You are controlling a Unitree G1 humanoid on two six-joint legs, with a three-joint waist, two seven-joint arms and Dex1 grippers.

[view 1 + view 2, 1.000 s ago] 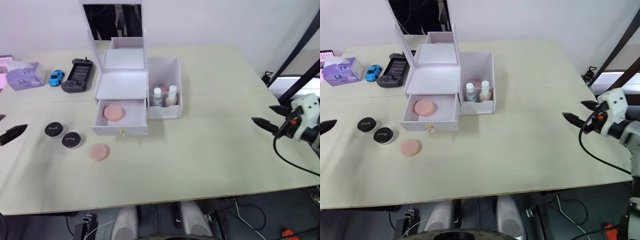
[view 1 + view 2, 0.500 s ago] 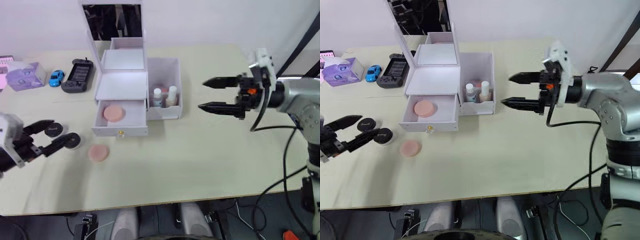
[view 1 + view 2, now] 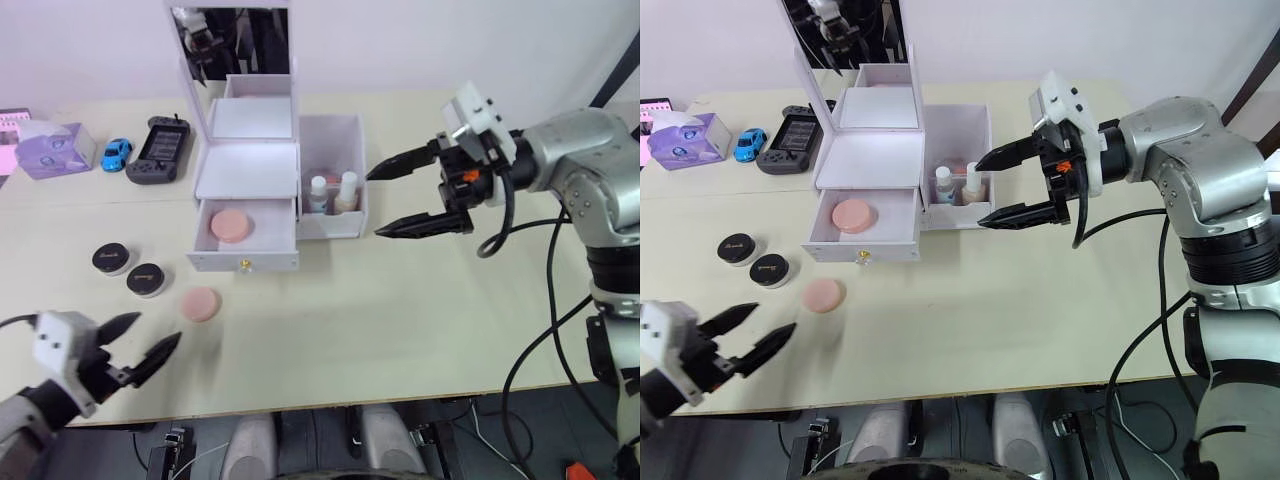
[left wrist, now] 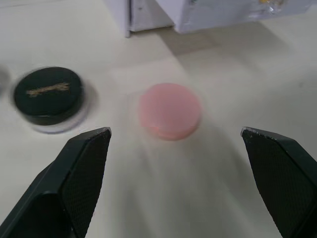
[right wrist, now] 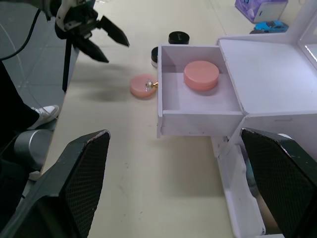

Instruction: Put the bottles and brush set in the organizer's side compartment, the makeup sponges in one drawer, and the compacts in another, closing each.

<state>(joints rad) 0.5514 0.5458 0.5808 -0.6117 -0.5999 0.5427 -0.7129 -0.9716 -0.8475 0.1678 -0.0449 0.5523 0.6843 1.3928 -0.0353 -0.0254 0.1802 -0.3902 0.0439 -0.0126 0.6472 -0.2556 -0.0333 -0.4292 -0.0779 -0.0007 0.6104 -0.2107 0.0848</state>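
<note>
The white organizer [image 3: 246, 170] with its upright mirror [image 3: 236, 38] stands mid-table. One drawer [image 3: 243, 262] is pulled out with a pink makeup sponge [image 3: 231, 225] inside. Both white-capped bottles [image 3: 331, 193] stand in the side compartment [image 3: 350, 222], with something coral behind them. A second sponge [image 3: 201, 303] lies on the table, framed between the fingers in the left wrist view [image 4: 170, 110]. Two black compacts [image 3: 110, 259] [image 3: 146, 279] sit to its left. My left gripper [image 3: 159, 328] is open and empty near the front edge, just short of the loose sponge. My right gripper [image 3: 372, 206] hovers open beside the bin.
A pale purple box [image 3: 55, 150], a blue toy car [image 3: 117, 152] and a black handheld console [image 3: 160, 150] lie at the back left. The table's front edge [image 3: 300, 408] runs close behind my left gripper. Cables hang from the right arm.
My left gripper has pulled back from beside the compacts to the front edge, now facing the loose sponge. My right gripper has moved left, closer to the side compartment.
</note>
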